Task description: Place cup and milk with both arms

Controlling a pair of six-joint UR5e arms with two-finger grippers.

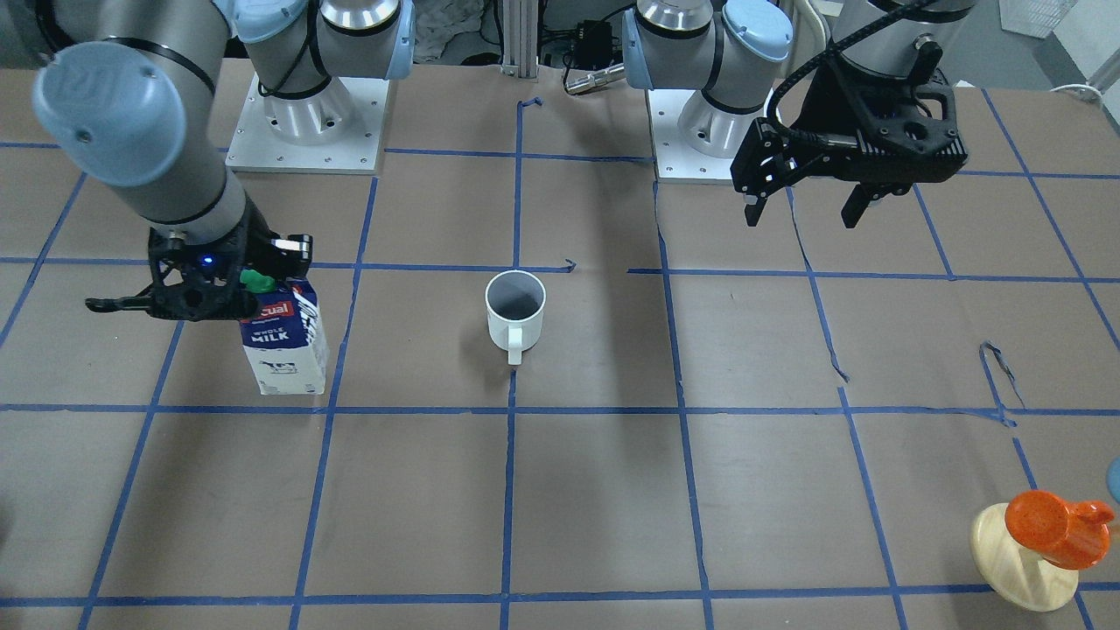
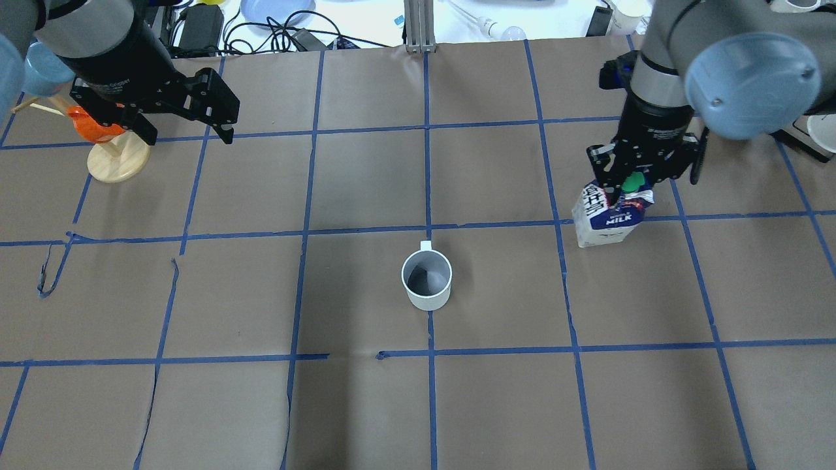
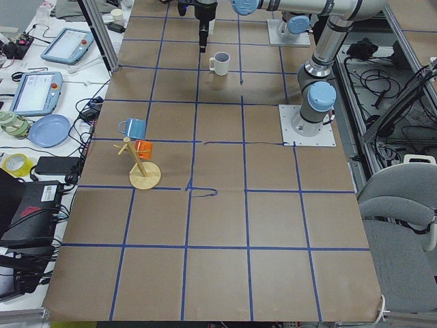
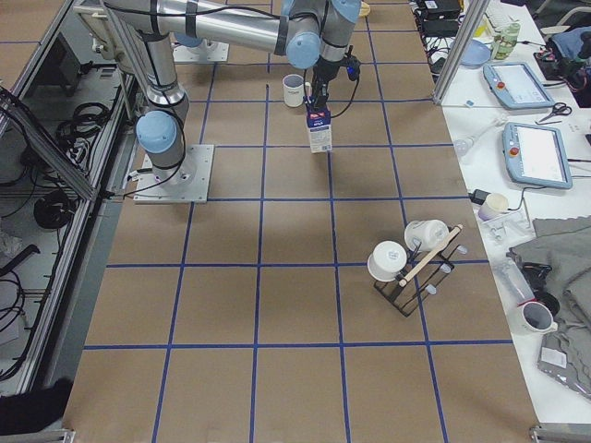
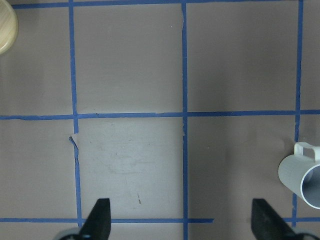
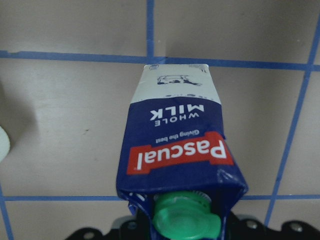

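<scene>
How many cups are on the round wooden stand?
2. A blue cup sits higher up and an orange cup just below it, both on the stand. None seems hidden.

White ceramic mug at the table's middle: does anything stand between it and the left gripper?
Nothing visible does. Only brown paper with blue tape lines lies between the open left gripper and the white ceramic mug. The orange cup on its wooden stand sits on the gripper's far side, away from the mug.
</scene>
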